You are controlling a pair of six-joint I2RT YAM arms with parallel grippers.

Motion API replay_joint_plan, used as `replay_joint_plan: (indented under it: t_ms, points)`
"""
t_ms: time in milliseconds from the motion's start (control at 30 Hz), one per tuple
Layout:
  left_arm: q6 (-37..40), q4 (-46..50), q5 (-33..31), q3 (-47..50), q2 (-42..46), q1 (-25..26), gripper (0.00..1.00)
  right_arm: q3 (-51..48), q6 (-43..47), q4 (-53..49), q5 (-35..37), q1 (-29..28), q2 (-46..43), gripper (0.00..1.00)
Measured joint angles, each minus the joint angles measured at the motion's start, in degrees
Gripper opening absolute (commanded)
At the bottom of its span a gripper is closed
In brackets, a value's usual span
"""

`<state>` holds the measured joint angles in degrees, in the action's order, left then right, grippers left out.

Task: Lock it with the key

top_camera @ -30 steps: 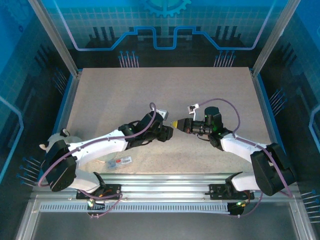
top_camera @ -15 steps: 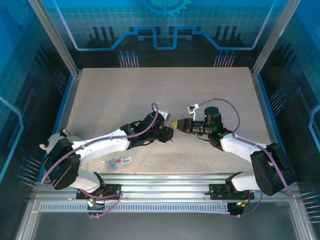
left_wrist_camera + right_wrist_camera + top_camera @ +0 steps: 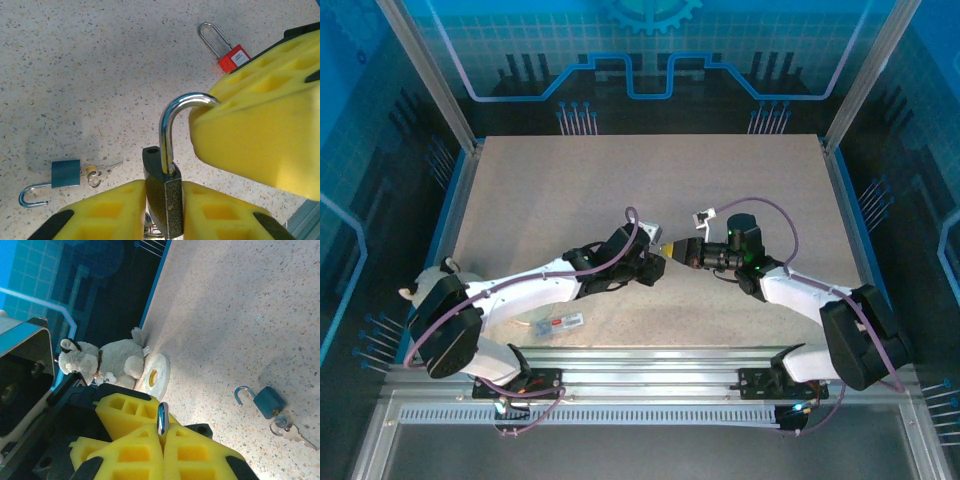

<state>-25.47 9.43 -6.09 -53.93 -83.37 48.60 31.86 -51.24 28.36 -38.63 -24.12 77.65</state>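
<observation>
A dark padlock (image 3: 167,210) with an open silver shackle (image 3: 165,130) hangs between both arms above the table. My left gripper (image 3: 164,187) is shut on its body, one yellow pad pressed against each side. My right gripper (image 3: 162,430) is shut on the top of the shackle (image 3: 162,416), and its fingers (image 3: 260,135) loom at the right of the left wrist view. A metal ring (image 3: 148,231) peeks out under the body; whether a key hangs there is hidden. In the top view the two grippers meet at mid-table (image 3: 665,253).
A blue padlock (image 3: 65,173) with an open shackle and a bunch of keys (image 3: 100,171) lies on the table. A red padlock (image 3: 232,57) lies farther off. A plush toy (image 3: 105,362) and a tape roll (image 3: 156,375) sit near the left edge.
My left gripper has closed in on the padlock body and shifted slightly toward the right gripper. The right gripper has kept its hold on the shackle.
</observation>
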Motion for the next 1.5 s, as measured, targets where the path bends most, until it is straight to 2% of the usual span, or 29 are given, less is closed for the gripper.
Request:
replay_joint_plan:
  t_ms: [367, 667, 1000, 1233, 1500]
  points:
    - [0.1, -0.8, 0.7, 0.1, 0.0, 0.0, 0.0, 0.1, 0.0, 0.0, 0.0, 0.0, 0.0, 0.0]
    - [0.1, -3.9, 3.2, 2.5, 0.9, -0.7, 0.0, 0.1, 0.0, -0.2, -0.1, -0.2, 0.0, 0.0]
    - [-1.6, -13.8, 16.2, 10.9, 6.4, -5.9, 0.0, 0.1, 0.3, 0.4, -1.6, -1.0, -0.1, 0.0]
    - [-3.1, -17.7, 22.2, 12.9, 6.7, -7.5, 0.0, 0.1, 0.3, 0.8, -2.4, -1.0, -0.4, 0.0]
    - [-4.3, -22.1, 25.8, 15.4, 8.1, -8.4, 0.0, 0.0, 0.6, 0.9, -3.0, -1.0, -1.0, 0.09]
